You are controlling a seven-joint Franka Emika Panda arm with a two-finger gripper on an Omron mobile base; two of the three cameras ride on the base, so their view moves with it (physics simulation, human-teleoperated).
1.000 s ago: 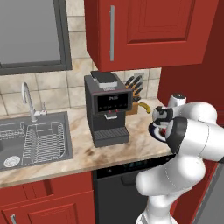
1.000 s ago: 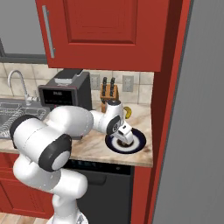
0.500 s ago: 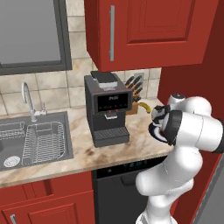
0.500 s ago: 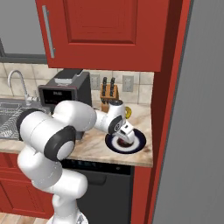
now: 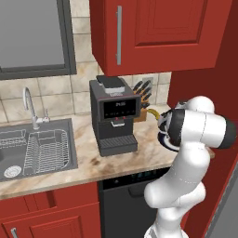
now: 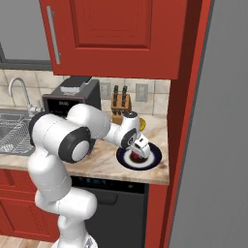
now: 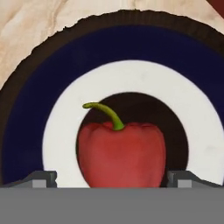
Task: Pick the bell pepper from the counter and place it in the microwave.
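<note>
Now, from my left base camera, my white arm bends across the right end of the beige marbled stone worktop (image 5: 88, 160), and my own elbow covers most of the dark-rimmed plate (image 5: 163, 141) there. A black coffee machine (image 5: 115, 121) stands on the worktop, with a wooden knife block (image 5: 142, 110) behind it by the tiled wall. A steel sink (image 5: 35, 151) with a wire rack sits to the left, and a black dishwasher front (image 5: 128, 197) lies under the worktop edge. Red wall cabinets (image 5: 158, 32) hang above.

From my right base camera, my pincer (image 6: 139, 151) is down over the round plate with its dark blue band (image 6: 154, 156), near the right end of the worktop (image 6: 101, 162). The small glossy red bell pepper (image 6: 135, 156) shows as a red patch at the plate's middle, directly under the pincer. The knife block (image 6: 117, 102) stands behind against the wall, with the coffee machine (image 6: 72, 99) to its left.

From my hand camera, the bell pepper (image 7: 121, 154) lies in the dark centre of the plate (image 7: 39, 92), its curved green stem pointing up and left. My two finger tips (image 7: 41, 178) stand one on each side of the pepper, spread wide, with clear gaps to its skin; they grip nothing.
</note>
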